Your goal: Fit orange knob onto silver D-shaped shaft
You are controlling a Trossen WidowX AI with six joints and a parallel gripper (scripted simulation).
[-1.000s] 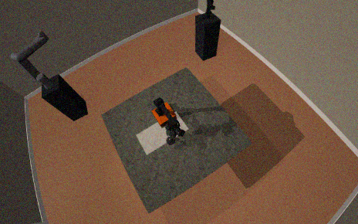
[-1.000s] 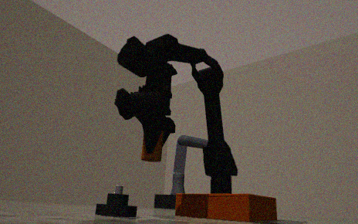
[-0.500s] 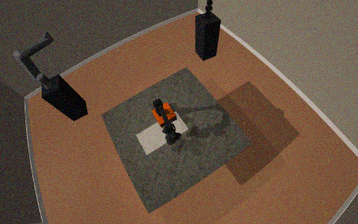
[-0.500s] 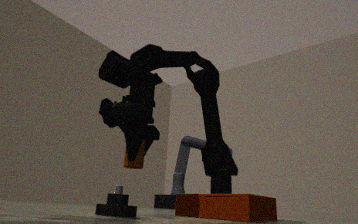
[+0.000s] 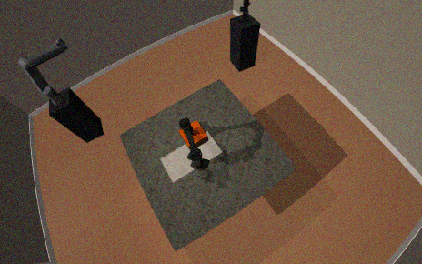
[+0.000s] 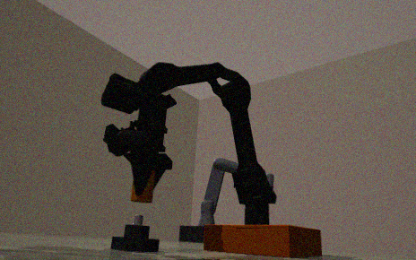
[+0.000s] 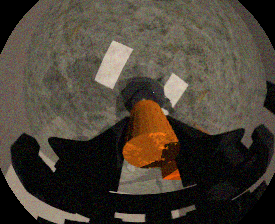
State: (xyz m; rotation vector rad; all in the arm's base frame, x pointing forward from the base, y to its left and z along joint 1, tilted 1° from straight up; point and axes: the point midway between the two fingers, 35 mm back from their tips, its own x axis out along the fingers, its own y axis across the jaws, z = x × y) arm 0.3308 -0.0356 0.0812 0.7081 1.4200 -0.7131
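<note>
The orange knob (image 6: 146, 198) (image 7: 151, 125) is held between the fingers of my gripper (image 6: 140, 192) (image 7: 146, 119), its underside facing down and out of sight. The round dark pedestal (image 6: 135, 233) (image 7: 137, 88) stands below, with the silver shaft (image 6: 138, 220) upright on top. In the exterior view there is a clear gap between the knob's lower end and the shaft's tip, and the knob is nearly above the shaft, slightly to the right. In the wrist view the knob hides the shaft. The flat sides of hole and shaft cannot be made out.
An orange block (image 5: 198, 126) (image 6: 251, 239) sits at the arm's base. A white sheet (image 5: 173, 166) (image 7: 114, 65) lies on the grey mat (image 5: 159, 200). Black boxes (image 5: 75, 116) (image 5: 245, 43) stand beyond the mat, with grey arm shapes on the left one.
</note>
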